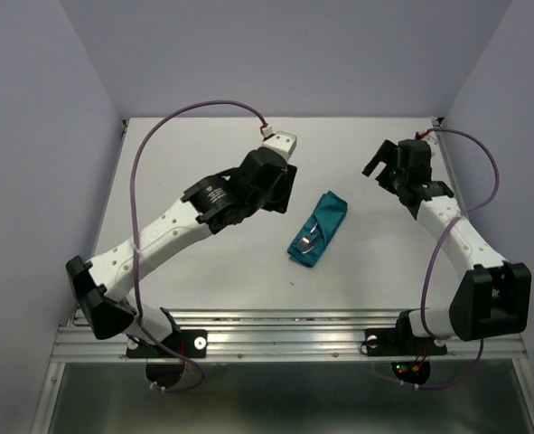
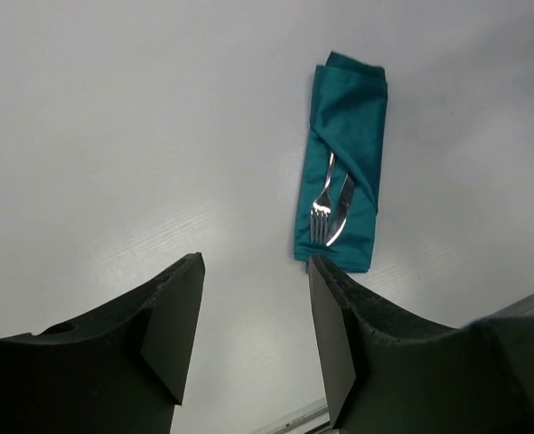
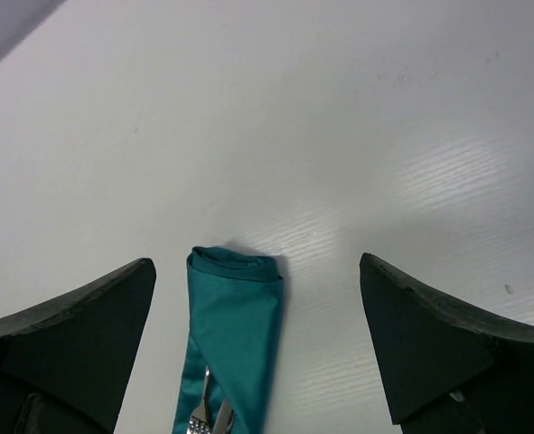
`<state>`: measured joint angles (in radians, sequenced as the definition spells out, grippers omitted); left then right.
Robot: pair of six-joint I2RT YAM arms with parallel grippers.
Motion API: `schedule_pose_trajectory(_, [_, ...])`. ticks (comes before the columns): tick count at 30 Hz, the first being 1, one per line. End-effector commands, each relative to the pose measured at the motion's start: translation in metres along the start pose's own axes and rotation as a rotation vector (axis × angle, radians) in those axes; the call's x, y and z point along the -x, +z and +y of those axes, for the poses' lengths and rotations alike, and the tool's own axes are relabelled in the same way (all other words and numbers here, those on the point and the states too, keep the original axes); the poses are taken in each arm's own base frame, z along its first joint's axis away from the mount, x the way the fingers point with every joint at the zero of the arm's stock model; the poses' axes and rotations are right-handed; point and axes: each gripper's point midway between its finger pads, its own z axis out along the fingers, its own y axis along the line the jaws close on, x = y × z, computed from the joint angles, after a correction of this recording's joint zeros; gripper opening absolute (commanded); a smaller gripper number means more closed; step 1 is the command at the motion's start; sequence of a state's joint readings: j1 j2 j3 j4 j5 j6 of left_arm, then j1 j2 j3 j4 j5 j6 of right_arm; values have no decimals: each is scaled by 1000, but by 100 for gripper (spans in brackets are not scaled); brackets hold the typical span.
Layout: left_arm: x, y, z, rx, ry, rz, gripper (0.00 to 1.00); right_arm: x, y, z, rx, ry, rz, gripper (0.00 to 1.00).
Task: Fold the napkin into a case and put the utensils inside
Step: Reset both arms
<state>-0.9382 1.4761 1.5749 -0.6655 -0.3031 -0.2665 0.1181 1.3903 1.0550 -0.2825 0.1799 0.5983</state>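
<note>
Left gripper fingers sit nearest, partly open and grasping nothing; the right gripper is likewise released and empty. Beyond them, mid-table, the teal napkin lies folded as a narrow case, apart from both grippers. Its diagonal pocket holds the utensils: a fork and a knife side by side, handles tucked inside, tines and blade showing. A round label on the left arm is too small to read.
</note>
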Motion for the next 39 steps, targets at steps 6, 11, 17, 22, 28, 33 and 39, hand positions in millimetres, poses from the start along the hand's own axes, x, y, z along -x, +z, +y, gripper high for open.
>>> schedule_pose_trajectory(6, [24, -50, 40, 90, -166, -226, 61, 39, -57, -33, -133, -16, -184, 100])
schedule_pose_trajectory(11, [20, -65, 67, 178, -257, -298, 61, 34, -76, -48, -151, -13, -218, 100])
schedule_pose_trajectory(17, [8, -70, 82, 212, -309, -341, 61, 23, -78, -63, -185, -7, -224, 100])
schedule_pose_trajectory(22, [-2, -65, 84, 225, -332, -330, 61, 10, -69, -23, 43, -51, -156, 100])
schedule_pose_trajectory(28, [-7, -59, 75, 188, -344, -300, 61, -41, -31, 38, 267, -84, 69, 88])
schedule_pose_trajectory(33, [-9, -60, 74, 180, -359, -294, 61, -90, 0, 85, 290, -190, 206, 64])
schedule_pose_trajectory(39, [-9, -68, 79, 189, -377, -305, 61, -108, 39, 85, 187, -153, 208, 23])
